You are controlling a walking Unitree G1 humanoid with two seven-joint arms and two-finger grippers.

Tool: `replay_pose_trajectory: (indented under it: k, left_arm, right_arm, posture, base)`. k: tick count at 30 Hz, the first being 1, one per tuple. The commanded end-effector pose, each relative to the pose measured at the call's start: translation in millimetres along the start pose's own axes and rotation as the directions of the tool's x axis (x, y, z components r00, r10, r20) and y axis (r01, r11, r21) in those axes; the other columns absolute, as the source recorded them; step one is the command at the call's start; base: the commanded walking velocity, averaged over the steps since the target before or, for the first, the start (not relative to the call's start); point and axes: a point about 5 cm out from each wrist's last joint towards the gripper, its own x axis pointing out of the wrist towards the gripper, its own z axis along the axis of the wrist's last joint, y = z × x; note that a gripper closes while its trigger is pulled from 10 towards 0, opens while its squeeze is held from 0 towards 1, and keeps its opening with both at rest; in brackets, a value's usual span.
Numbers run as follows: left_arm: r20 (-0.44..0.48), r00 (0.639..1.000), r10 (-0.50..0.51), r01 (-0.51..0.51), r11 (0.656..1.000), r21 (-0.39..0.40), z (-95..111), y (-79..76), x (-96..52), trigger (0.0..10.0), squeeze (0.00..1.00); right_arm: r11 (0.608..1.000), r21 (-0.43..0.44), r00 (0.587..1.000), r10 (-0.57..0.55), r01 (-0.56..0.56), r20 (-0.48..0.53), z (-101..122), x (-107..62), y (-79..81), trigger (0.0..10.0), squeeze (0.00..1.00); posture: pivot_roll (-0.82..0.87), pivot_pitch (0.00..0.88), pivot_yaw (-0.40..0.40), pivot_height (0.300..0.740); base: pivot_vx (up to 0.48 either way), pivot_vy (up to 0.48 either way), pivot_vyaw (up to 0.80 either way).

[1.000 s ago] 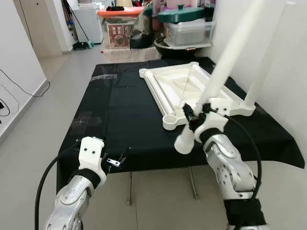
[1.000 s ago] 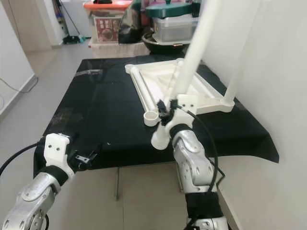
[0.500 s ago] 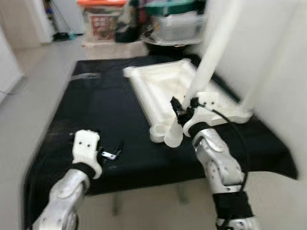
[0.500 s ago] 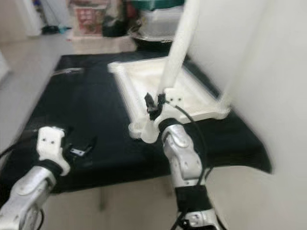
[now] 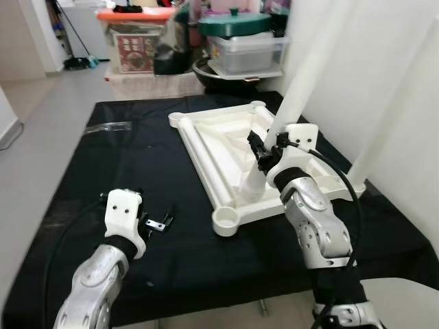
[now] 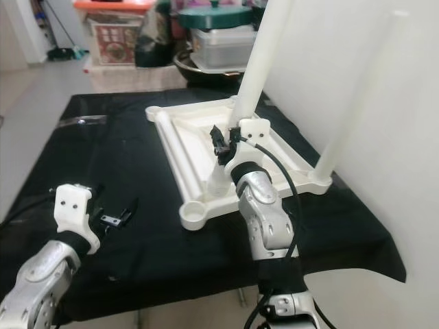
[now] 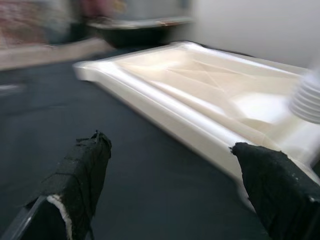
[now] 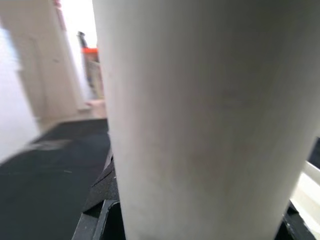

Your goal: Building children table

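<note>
Black cloth (image 5: 137, 157) is spread beneath the tabletop (image 5: 206, 147); a leg (image 5: 302, 82) is clamped by the right gripper (image 5: 264, 152), over the tabletop's inside, right of the near socket (image 5: 226, 219) at 7 o'clock. Left gripper (image 7: 170, 180) is held apart. Upright alignment is advised.

you've swung the leg (image 5: 295, 103) inward: 1 s ago its lower end hung off the tabletop's (image 5: 206, 147) near corner; now the right gripper (image 5: 264, 152) holds it over the tabletop's inside.
</note>
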Motion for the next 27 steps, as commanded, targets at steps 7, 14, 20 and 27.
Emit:
replay_pose_trajectory:
  k: [7,14,20,27]
  left_arm:
    - [-0.017,0.999,0.046,-0.047,0.998,-0.045,-2.6,8.2,-2.9,10.0,0.00]
    - [-0.034,0.999,0.022,-0.024,0.998,-0.055,-3.8,5.7,-4.2,10.0,0.00]
    - [-0.022,0.999,0.035,-0.036,0.998,-0.054,-2.3,7.4,-3.4,10.0,0.00]
    - [-0.018,0.999,0.028,-0.029,0.999,-0.043,-1.2,7.7,-4.0,10.0,0.00]
  right_arm:
    - [0.999,0.032,1.000,0.019,-0.020,0.018,2.0,2.0,5.0,10.0,0.00]
    - [0.999,0.039,0.999,0.033,-0.034,0.013,0.4,2.1,7.6,10.0,0.00]
    - [0.998,0.042,0.999,0.038,-0.039,0.014,0.2,2.7,8.8,10.0,0.00]
    - [0.998,0.047,0.999,0.040,-0.041,0.008,-1.5,1.9,10.0,10.0,0.00]
  posture:
    - [0.02,0.000,-0.034,0.740]
    - [0.02,0.000,-0.036,0.740]
    - [0.02,0.000,-0.034,0.740]
    - [0.02,0.000,-0.029,0.740]
  base:
    - [0.000,0.000,0.00]
    - [0.000,0.107,0.00]
    - [0.000,0.400,0.00]
    - [0.000,0.000,0.00]
